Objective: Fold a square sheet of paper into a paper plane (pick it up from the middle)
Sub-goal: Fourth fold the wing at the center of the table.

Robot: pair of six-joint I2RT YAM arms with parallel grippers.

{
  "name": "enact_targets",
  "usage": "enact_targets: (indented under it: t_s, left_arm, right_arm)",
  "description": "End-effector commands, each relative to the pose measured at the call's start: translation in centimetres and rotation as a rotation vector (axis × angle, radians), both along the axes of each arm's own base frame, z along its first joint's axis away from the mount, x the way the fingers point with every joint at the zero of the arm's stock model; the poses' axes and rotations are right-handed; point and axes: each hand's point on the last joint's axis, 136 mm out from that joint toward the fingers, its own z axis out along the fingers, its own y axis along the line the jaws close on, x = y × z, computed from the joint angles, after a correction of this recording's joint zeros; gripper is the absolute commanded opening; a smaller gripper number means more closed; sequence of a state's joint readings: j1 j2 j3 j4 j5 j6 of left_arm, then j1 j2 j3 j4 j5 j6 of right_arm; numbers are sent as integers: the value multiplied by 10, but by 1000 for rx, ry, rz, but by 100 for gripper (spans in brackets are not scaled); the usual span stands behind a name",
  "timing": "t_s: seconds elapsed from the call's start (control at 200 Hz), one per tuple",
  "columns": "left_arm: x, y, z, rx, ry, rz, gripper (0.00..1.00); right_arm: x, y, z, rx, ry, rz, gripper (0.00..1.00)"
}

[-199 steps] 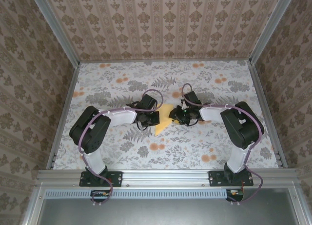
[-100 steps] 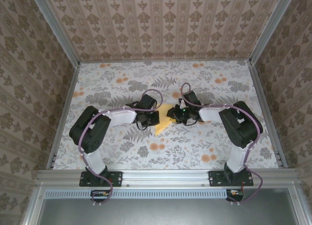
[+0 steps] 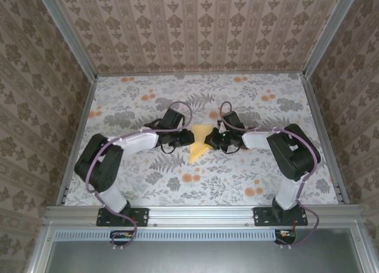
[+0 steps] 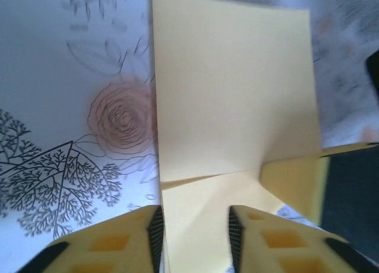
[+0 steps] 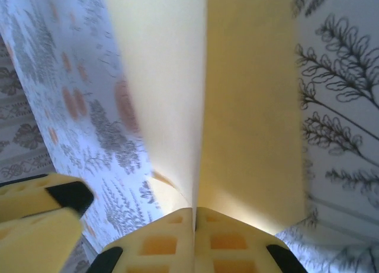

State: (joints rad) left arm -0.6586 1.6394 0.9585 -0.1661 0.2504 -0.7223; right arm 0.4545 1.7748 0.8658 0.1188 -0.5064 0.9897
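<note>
In the top view the yellow paper [image 3: 199, 144] lies folded at the centre of the frame on the flowered table [image 3: 266, 166], narrowing to a point at its lower left. The left gripper [image 3: 185, 138] meets it from the left and the right gripper [image 3: 209, 144] from the right. In the left wrist view the left gripper [image 4: 193, 237] at the bottom edge has its fingers [image 4: 118, 246] spread, with the paper [image 4: 231, 95] in the gap between them and reaching to the top of the frame. In the right wrist view the right gripper [image 5: 195, 237] is pressed together, pinching a raised fold of the paper [image 5: 237, 107] at bottom centre.
</note>
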Motion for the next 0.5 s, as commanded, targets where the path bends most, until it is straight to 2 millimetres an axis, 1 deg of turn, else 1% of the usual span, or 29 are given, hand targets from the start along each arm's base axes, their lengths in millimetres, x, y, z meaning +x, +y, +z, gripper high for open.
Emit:
enact_targets:
  t_s: [0.0, 0.07, 0.14, 0.225, 0.305, 0.395, 0.495]
  left_arm:
    - [7, 9, 37, -55, -121, -12, 48]
    - [9, 17, 51, -82, -176, -7, 59]
    - [10, 24, 63, -101, -229, -7, 70]
    - [10, 27, 73, -117, -293, -32, 81]
    - [6, 22, 75, -123, -352, -93, 90]
    - [0, 13, 70, -122, -421, -185, 98]
    - [-12, -4, 64, -115, -493, -294, 100]
  right_arm:
    - [2, -18, 27, -93, -85, -39, 0]
    - [2, -27, 40, -130, -106, -69, 0]
    - [0, -37, 49, -162, -106, -107, 0]
    - [-5, -49, 52, -194, -76, -172, 0]
    - [-11, -60, 48, -221, -28, -245, 0]
    - [-16, -65, 40, -231, 31, -311, 0]
    - [-19, -64, 28, -212, 110, -362, 0]
